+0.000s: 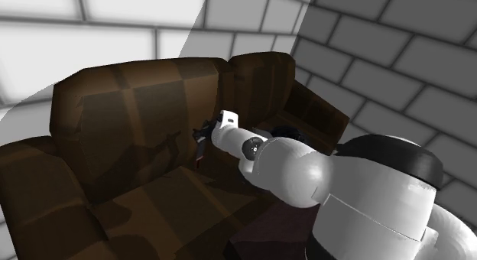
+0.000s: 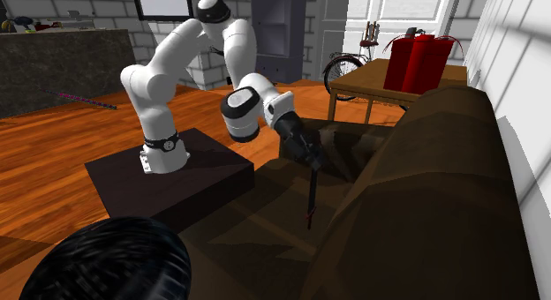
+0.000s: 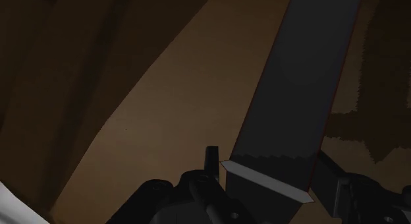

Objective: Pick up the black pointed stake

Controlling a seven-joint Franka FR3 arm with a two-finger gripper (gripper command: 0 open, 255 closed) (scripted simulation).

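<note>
In the shoulder view, reaches across the brown sofa (image 1: 115, 144) with the gripper (image 1: 202, 136) close to the backrest, so could bump the load there on any swing. In the second exterior view, holds the stake (image 2: 311, 197) by its top end, hanging thin, black and straight with its tip near the seat; could pivot or slip from so short a grip. In the wrist view, clamps it between both fingers (image 3: 211, 158), flat, dark grey, red-edged.

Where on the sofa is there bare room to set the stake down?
The seat cushion is bare between the backrest and the near armrest, at the shoulder view's left. It is tighter beside the arm, where the pincer holds the black stake.
</note>
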